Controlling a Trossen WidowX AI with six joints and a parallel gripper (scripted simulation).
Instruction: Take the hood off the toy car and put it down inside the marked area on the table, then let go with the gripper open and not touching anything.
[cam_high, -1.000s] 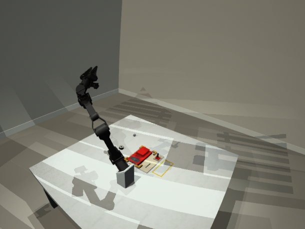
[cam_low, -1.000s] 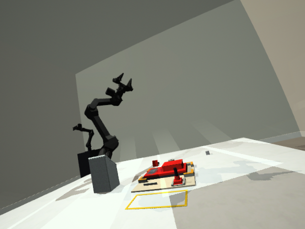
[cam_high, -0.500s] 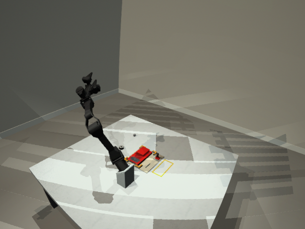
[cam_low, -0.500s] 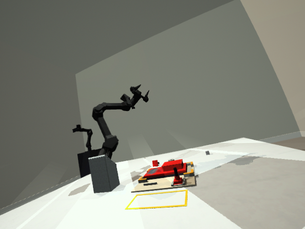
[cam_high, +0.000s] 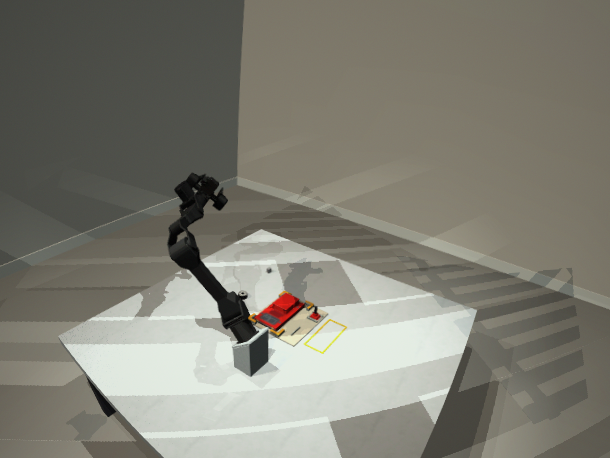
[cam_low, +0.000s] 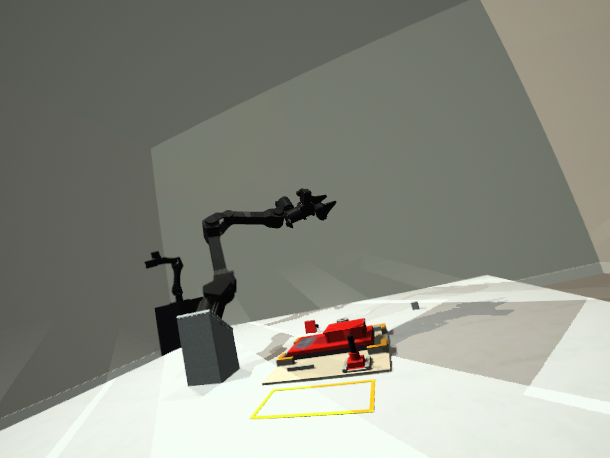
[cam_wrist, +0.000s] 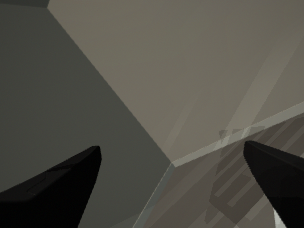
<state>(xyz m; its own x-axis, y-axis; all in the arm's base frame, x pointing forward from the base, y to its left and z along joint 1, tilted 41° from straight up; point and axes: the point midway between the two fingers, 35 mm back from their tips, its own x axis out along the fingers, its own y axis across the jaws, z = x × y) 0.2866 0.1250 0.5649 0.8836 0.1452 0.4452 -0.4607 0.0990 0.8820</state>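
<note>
Hood (cam_high: 270, 318) (cam_low: 304, 343) is the raised red block at the other end from the grey patch, I think, and it is on the red toy car (cam_high: 285, 307) (cam_low: 345, 336). The car sits between orange corner bits on a tan board (cam_high: 295, 337) (cam_low: 325, 373), well in from the edges of the white bench (cam_high: 380, 345) (cam_low: 450, 395). From the top, the board is nearer the bench's far corner than the bottom of the view. The yellow box line (cam_high: 336, 324) (cam_low: 312, 415) is just beside the board, on the side toward the right corner of the bench. A little red thing with a black stick (cam_high: 315, 315) (cam_low: 355, 361) stands on the board (it looks a bit like a joystick). A tiny grey block (cam_high: 269, 270) (cam_low: 415, 305) sits between the car and the far corner. The claw (cam_high: 221, 192) (cam_low: 330, 200) (cam_wrist: 171, 150) is way up high over the bench top, touching nothing. Its two fingers are spread wide, with only air between them.
</note>
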